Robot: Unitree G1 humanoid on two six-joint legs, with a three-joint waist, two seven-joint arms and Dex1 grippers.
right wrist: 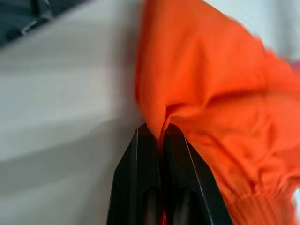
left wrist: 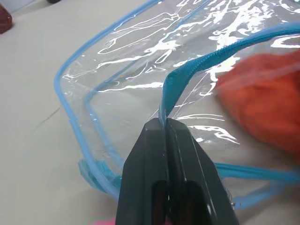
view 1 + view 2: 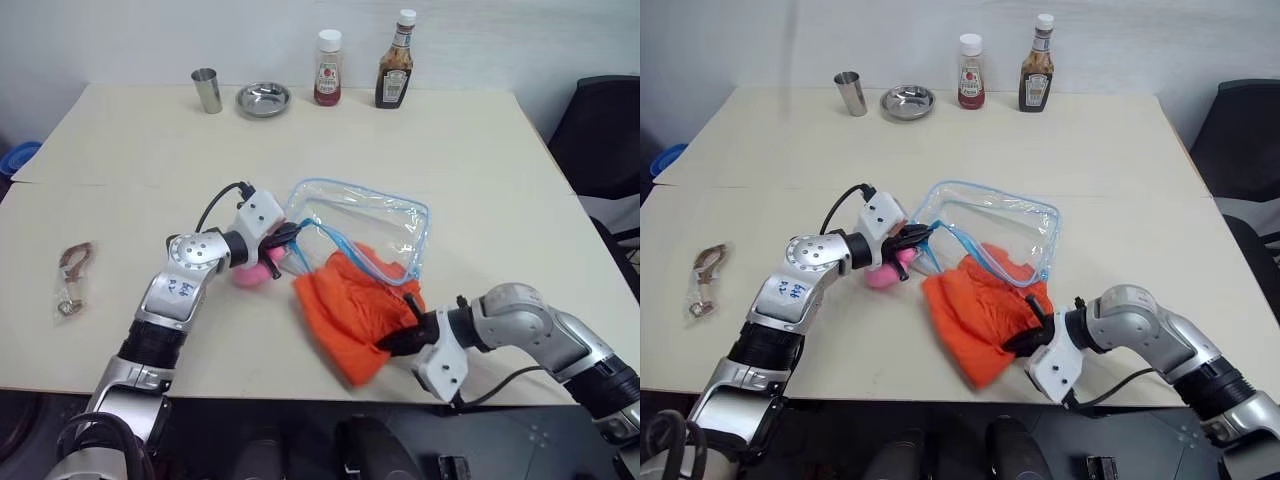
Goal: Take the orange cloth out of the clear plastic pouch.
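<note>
The left gripper (image 2: 166,123) was clamped on the blue zipper edge of the clear plastic pouch (image 3: 365,222), pinning that floppy, slick film. The right gripper (image 1: 159,129) was pinched tight on a fold of the orange cloth (image 3: 350,312), mostly out on the table (image 3: 130,140), its far edge apparently at the pouch mouth. Soft, light stuff: any bunched fold looked a fair hold.

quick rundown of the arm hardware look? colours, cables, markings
Both arms have silver-grey rounded shells with black joints. Each hand, left hand and right hand, has two flat black fingers behind a white wrist block. A black cable loops off each wrist. The left forearm carries handwritten blue marks.
</note>
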